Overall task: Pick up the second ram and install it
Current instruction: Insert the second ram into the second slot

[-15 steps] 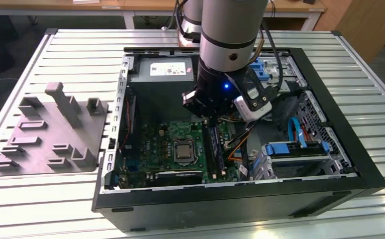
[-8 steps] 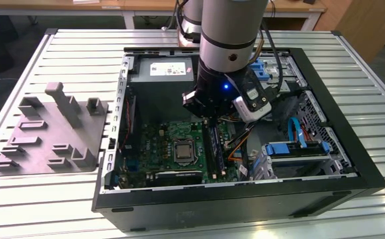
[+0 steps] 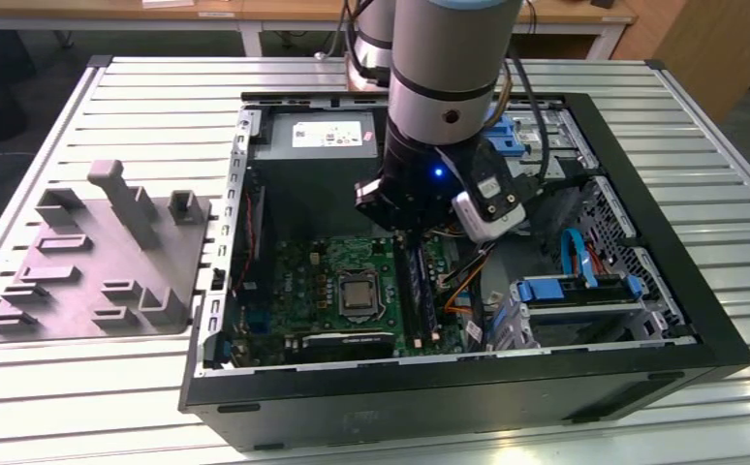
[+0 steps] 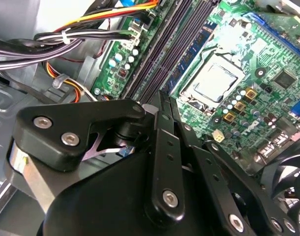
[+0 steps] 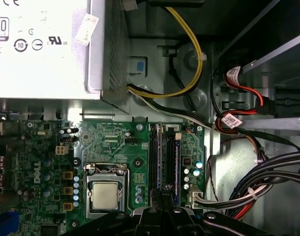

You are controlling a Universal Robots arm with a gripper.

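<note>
Pincer: black, link-armed pincer (image 3: 408, 232) on the thick grey-and-black arm hangs low inside the case, near the processor. In both wrist views the pincer (image 4: 160, 98) (image 5: 162, 196) lines up with one end of the dark memory slots. It is closed, but I cannot tell whether it is clamped on anything thin.
Second ram: long, narrow circuit-board stick (image 5: 163, 157) stands on edge among the memory slots just beside the processor, one end under the pincer. In the exterior view the second ram (image 3: 417, 286) reads as a dark strip. I cannot tell whether it is fully seated.
Processor: square silver processor (image 3: 353, 291) (image 4: 214, 83) (image 5: 105, 195) sits in a metal-framed socket.
Motherboard: green circuit board (image 3: 291, 276) lies flat under and around the processor.
Case: open black computer case (image 3: 685, 320) lies on its side, enclosing the processor.
Power supply: large grey metal box with a white label (image 3: 317, 136) (image 5: 42, 49) sits past the processor at the case's far end in the exterior view.
Cables: yellow, black and red wire bundle (image 5: 194, 64) runs on the slots' far side from the processor.
Drive brackets: blue plastic brackets (image 3: 569, 291) sit to the exterior view's right of the processor.
Fixture: grey plastic plate with upright blocks (image 3: 97, 257) lies well apart from the processor, to the exterior view's left, outside the case.
Surface: slatted metal surface (image 3: 155, 87) carries the case and the fixture.
</note>
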